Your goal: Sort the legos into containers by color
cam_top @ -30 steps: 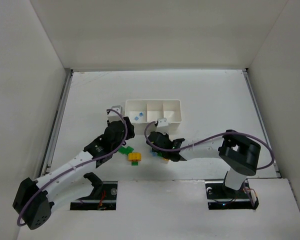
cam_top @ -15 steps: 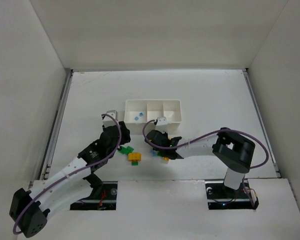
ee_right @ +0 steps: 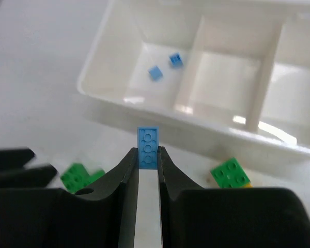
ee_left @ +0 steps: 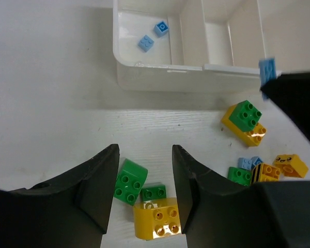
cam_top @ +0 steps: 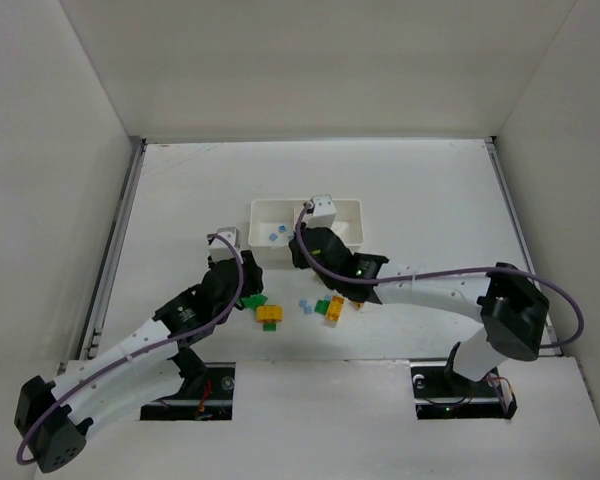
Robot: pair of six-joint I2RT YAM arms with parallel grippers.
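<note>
The white tray (cam_top: 356, 216) stands at mid-table with three compartments; two pale blue legos (ee_left: 146, 42) lie in its left one. My right gripper (ee_right: 148, 156) is shut on a pale blue lego (ee_right: 148, 147), held upright just before the tray's near wall (ee_right: 144, 116); it also shows in the top view (cam_top: 302, 256). My left gripper (ee_left: 143, 168) is open above two green legos (ee_left: 130, 181) and a yellow one (ee_left: 156, 218), touching none. It shows in the top view (cam_top: 242, 290) too.
More legos lie loose in front of the tray: a green one on a yellow one (ee_left: 246, 114), small blue ones (ee_left: 245, 163), a green one (ee_left: 238, 175) and yellow ones (ee_left: 290, 164). White walls enclose the table (cam_top: 180, 200).
My right gripper has risen from the loose pile and moved toward the tray with the blue lego in it. My left gripper has drawn back a little over the green and yellow legos.
</note>
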